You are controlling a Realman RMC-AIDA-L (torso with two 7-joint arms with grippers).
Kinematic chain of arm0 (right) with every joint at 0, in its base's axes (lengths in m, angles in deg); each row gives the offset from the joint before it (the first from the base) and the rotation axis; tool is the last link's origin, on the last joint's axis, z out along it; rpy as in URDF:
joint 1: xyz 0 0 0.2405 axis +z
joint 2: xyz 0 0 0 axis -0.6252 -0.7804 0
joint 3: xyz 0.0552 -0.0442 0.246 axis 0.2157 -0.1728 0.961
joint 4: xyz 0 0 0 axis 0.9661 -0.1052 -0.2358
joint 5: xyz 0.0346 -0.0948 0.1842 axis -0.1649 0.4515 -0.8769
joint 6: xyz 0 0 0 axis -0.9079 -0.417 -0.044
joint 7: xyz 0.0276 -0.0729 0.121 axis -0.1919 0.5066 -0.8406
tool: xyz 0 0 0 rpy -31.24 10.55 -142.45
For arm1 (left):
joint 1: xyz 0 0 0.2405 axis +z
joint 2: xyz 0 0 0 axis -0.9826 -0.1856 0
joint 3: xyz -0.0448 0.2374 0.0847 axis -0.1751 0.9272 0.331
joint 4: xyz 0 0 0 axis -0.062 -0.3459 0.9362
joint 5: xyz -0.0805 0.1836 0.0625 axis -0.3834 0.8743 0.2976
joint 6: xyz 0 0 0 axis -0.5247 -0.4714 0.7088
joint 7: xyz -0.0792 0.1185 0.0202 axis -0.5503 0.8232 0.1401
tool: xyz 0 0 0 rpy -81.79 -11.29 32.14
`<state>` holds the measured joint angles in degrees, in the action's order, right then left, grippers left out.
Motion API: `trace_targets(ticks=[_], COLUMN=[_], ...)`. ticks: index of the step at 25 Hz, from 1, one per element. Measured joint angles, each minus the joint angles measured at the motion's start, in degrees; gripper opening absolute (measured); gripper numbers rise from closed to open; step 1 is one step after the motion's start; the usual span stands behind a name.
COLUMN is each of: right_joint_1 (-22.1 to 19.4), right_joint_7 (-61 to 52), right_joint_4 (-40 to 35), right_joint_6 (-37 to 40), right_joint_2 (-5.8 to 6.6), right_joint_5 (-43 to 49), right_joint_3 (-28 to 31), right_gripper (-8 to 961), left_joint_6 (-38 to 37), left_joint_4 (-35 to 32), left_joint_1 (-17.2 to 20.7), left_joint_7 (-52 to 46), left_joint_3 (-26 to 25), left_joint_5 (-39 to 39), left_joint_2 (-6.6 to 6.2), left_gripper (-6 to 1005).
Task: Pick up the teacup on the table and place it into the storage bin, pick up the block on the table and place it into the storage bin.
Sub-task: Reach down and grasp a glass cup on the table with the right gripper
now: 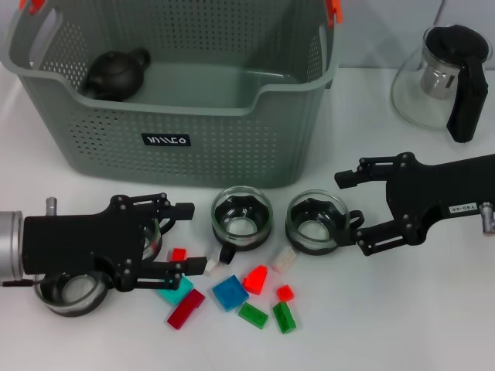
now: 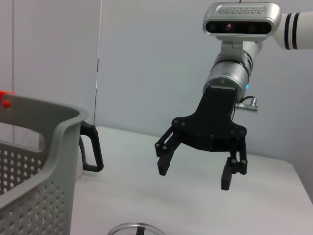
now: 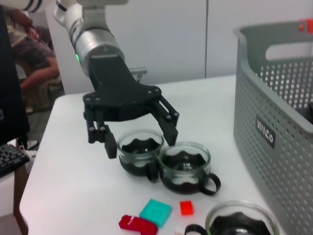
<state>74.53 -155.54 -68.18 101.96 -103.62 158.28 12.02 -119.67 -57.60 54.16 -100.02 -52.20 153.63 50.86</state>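
My left gripper (image 1: 188, 236) hangs low over the white table (image 1: 402, 325), its black fingers spread wide and holding nothing, just above a glass teacup (image 1: 69, 291) that sits under its palm. My right gripper (image 1: 350, 210) also stands wide open and empty, its lower finger near the handle of another glass teacup (image 1: 317, 222). A third glass teacup (image 1: 242, 217), round with a dark scalloped insert, stands just beside that one, between my two grippers.

Small glossy plastic blocks lie scattered in front of the cups: a red wedge-shaped block (image 1: 256, 279), a blue square block (image 1: 230, 293), a dark red bar (image 1: 186, 308), two green blocks (image 1: 284, 317) and a teal block (image 1: 175, 289).

The storage bin (image 1: 186, 139), grey-green perforated plastic with orange clips, stands behind them; a matte black round teapot (image 1: 114, 73) rests inside. A clear glass pitcher (image 1: 442, 77) with a black handle stands well apart on my right.
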Motion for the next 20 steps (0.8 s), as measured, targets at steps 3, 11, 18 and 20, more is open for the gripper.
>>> trace_targets(ticks=[3, 11, 18, 20], right_joint_1=[0.4, 1.1, 4.3, 5.2], right_joint_7=[-2.8, -9.7, -14.5, -15.9], right_joint_4=[-1.7, -6.5, -8.0, -7.7], right_joint_6=[0.4, 0.8, 0.3, -0.9], right_joint_2=[-0.09, -0.24, -0.45, -0.56], right_joint_5=[1.2, 4.2, 11.4, 12.8], right_joint_3=[-0.6, -4.5, -8.0, -10.6], right_gripper=[915, 916, 916, 915], left_joint_6=[0.0, 0.1, 0.4, 0.7], left_joint_4=[0.9, 1.0, 1.1, 1.4], left_joint_1=[0.0, -0.1, -0.1, -0.1], left_joint_7=[0.3, 0.3, 0.3, 0.3], left_joint_3=[-0.3, -0.4, -0.4, -0.4], left_joint_5=[-0.2, -0.3, -0.4, -0.4], left_joint_2=[-0.02, 0.05, 0.03, 0.02], left_gripper=[800, 800, 801, 801])
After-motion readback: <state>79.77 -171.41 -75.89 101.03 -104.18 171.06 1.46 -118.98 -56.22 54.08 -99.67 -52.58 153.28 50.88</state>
